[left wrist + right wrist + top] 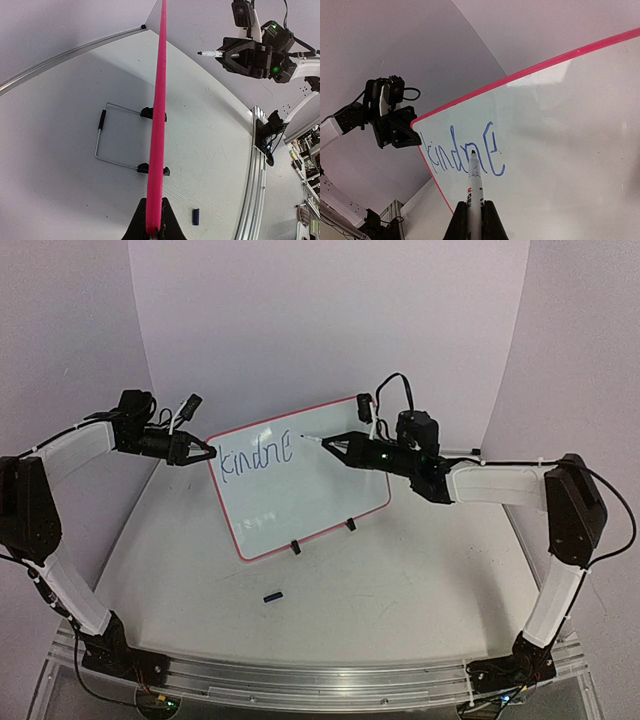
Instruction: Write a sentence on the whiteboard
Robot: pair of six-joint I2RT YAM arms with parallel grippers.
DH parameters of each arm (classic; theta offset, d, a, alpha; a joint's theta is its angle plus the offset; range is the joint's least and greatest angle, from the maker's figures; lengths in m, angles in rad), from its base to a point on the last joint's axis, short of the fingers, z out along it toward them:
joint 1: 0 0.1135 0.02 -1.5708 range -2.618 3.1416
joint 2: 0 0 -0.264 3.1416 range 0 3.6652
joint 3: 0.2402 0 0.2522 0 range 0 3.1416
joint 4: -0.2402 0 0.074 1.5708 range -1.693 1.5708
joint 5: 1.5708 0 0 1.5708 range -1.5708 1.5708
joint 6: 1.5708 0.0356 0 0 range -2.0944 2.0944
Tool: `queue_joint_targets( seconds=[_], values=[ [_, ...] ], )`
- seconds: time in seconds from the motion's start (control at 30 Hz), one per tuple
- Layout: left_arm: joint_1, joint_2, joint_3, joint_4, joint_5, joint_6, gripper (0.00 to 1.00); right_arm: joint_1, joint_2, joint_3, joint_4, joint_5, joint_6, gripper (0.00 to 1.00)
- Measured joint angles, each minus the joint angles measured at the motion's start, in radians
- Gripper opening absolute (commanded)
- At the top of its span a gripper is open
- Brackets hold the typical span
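The right gripper (338,446), pinching the marker (318,441), aims its long axis toward 9 o'clock, tip just beside the last letter (283,449) on the whiteboard (310,495), whose rim the left gripper (207,452) pinches.

left pincer (207,452) clamped, right pincer (333,443) clamped

Overhead plus wrist close-ups (whiteboard (300,495) shared)

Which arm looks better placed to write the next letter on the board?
The right. The right gripper holds the marker, its tip by the end of the letters "kindne" on the whiteboard. The left gripper is shut on the whiteboard's left edge, likely steadying it, and has no pen.
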Motion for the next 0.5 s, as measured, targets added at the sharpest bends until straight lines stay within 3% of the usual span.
queue_joint_targets(
  seconds=[0.5],
  values=[
    [-0.001, 0.000, 0.000, 0.000, 0.000, 0.000, 0.00, -0.010, 0.069, 0.099, -0.090, -0.024, -0.044, 0.00]
  ],
)
